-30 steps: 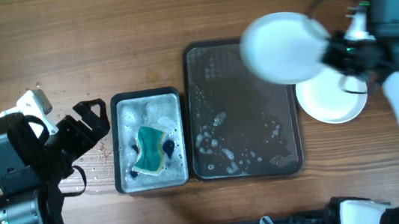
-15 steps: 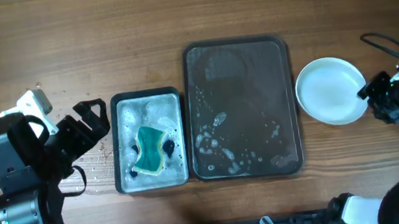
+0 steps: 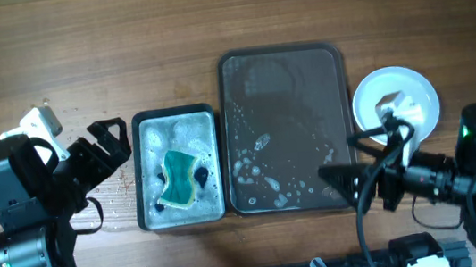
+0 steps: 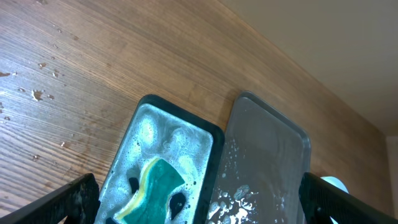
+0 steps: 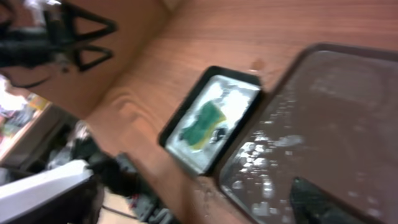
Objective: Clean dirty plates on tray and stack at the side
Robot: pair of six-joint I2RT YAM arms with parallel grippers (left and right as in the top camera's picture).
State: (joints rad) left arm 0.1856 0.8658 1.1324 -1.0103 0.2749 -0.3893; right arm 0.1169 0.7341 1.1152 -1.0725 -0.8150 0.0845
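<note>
The dark tray (image 3: 281, 75) lies mid-table, wet with suds and holding no plate. White plates (image 3: 415, 95) sit stacked on the table to the tray's right; an edge of them (image 4: 336, 184) shows in the left wrist view. My right gripper (image 3: 352, 183) hovers high over the tray's front right corner, pointing left, open and empty. In the right wrist view both dark fingers show, one above the wet tray (image 5: 323, 106). My left gripper (image 3: 105, 162) stands open left of the basin, its fingers (image 4: 71, 198) wide apart with nothing between them.
A black basin (image 3: 140, 125) of foamy water, holding a green and yellow sponge (image 3: 178, 178), stands left of the tray. Water drops speckle the wood by the left gripper. The right arm's cable and white link overlap the plates' front edge.
My right gripper carried a white plate from over the tray's back right to the stack, let it go, and swung back to the front. The left arm has not moved.
</note>
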